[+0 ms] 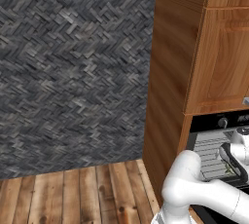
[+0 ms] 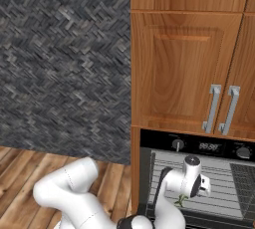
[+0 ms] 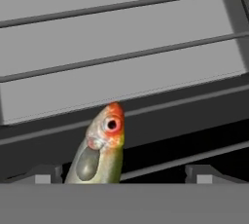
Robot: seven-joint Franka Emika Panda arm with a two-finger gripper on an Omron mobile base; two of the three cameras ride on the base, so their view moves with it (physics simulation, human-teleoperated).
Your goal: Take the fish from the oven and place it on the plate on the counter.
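Note:
The black oven (image 2: pixel 209 147) stands open under wooden cabinets, with silver wire racks (image 3: pixel 121 57) inside. My arm reaches into it. The fish (image 3: pixel 99 145) lies on a rack, olive-grey with an orange-red snout pointing away from the hand. It is a small greenish sliver under the hand in the right base view (image 2: pixel 179 201) and in the left base view (image 1: pixel 228 169). My gripper (image 3: pixel 125 175) is open, its fingertips (image 3: pixel 48 174) wide apart on either side of the fish's body, not touching it. The plate and the counter are out of view.
Wooden cabinet doors (image 2: pixel 179 73) with metal handles (image 2: pixel 214 108) rise above the oven. A tall wooden side panel (image 1: pixel 168 86) borders the oven's left. A grey herringbone wall (image 1: pixel 73 72) and wooden floor (image 1: pixel 73 194) lie to the left.

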